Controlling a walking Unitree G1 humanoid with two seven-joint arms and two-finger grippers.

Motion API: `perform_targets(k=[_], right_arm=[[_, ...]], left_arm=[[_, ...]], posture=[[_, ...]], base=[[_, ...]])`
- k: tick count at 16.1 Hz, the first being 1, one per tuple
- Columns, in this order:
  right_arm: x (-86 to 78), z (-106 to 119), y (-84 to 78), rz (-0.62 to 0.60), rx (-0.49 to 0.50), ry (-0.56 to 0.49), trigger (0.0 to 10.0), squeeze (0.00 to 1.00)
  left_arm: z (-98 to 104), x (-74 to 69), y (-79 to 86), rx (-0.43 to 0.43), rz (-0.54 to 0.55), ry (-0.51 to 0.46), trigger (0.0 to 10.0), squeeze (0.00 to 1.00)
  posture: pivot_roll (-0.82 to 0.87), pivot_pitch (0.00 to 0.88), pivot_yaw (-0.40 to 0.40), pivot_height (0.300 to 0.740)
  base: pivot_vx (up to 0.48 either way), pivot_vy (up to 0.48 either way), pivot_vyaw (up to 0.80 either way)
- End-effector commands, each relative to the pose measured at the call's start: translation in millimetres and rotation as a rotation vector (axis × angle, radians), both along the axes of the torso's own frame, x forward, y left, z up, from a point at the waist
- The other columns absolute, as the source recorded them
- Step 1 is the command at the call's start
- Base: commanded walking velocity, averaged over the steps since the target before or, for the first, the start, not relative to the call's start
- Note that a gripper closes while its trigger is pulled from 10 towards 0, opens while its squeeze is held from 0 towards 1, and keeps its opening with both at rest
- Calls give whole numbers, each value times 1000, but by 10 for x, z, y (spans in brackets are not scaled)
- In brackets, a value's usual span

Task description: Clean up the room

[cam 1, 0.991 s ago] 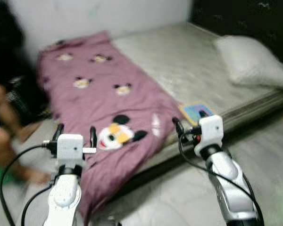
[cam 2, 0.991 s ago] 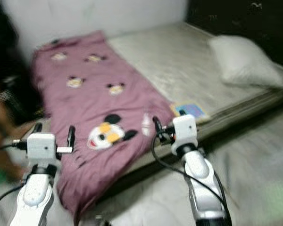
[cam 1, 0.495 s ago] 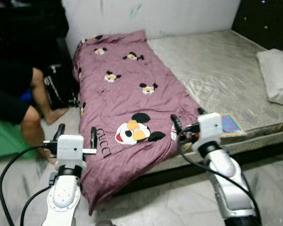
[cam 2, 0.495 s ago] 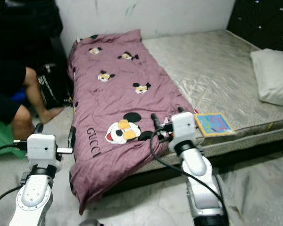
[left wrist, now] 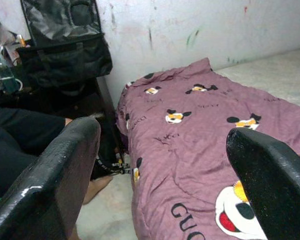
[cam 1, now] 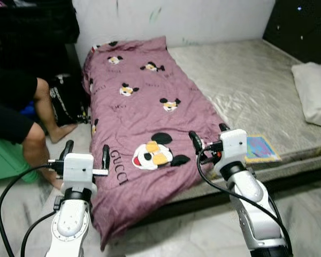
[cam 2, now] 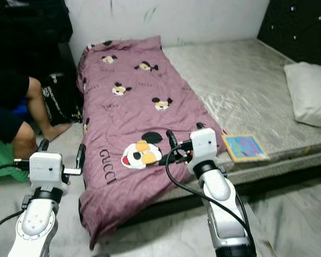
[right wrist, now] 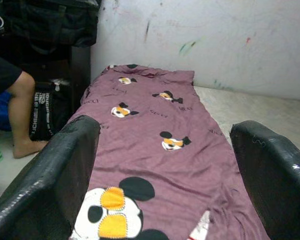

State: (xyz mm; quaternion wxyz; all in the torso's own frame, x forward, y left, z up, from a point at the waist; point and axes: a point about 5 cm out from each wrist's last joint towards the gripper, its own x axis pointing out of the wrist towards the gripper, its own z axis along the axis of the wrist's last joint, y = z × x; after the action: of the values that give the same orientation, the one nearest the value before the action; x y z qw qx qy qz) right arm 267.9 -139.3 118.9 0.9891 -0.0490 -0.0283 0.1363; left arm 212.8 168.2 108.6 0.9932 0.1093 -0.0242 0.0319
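Now I am facing a low mattress (cam 1: 241, 80) with both arms raised. A purple blanket (cam 1: 144, 123) is lying along its left part, its near end hanging over the edge toward the floor. My left gripper (cam 1: 85, 152) is hovering wide, holding nothing, just left of that hanging end. My right gripper (cam 1: 208, 136) is also spread wide above the blanket's near right edge. A book (cam 1: 261, 149) is lying near the mattress edge, a pillow (cam 1: 315, 93) far right. A person (cam 1: 21, 118) is sitting at the left.
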Motion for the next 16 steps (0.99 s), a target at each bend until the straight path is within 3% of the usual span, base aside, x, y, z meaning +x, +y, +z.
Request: perform_targets(k=[1, 6, 11, 16], right_arm=[[7, 32, 11, 4, 0, -14, 10000, 0], [-5, 25, 12, 2, -2, -12, 10000, 0], [-2, 25, 8, 2, -13, -15, 10000, 0], [-1, 19, 14, 5, -22, -18, 10000, 0]], left_arm=[[26, 5, -8, 3, -15, -10, 10000, 0], [3, -1, -2, 5, -17, 3, 10000, 0], [-37, 16, 16, 14, 7, 27, 10000, 0], [-44, 13, -12, 40, -6, 28, 10000, 0]], posture=[[-44, 9, 2, 740], [-43, 16, 5, 740], [-42, 18, 4, 740], [-41, 14, 3, 740]], base=[[386, 0, 0], [344, 0, 0], [0, 0, 0], [0, 0, 800]])
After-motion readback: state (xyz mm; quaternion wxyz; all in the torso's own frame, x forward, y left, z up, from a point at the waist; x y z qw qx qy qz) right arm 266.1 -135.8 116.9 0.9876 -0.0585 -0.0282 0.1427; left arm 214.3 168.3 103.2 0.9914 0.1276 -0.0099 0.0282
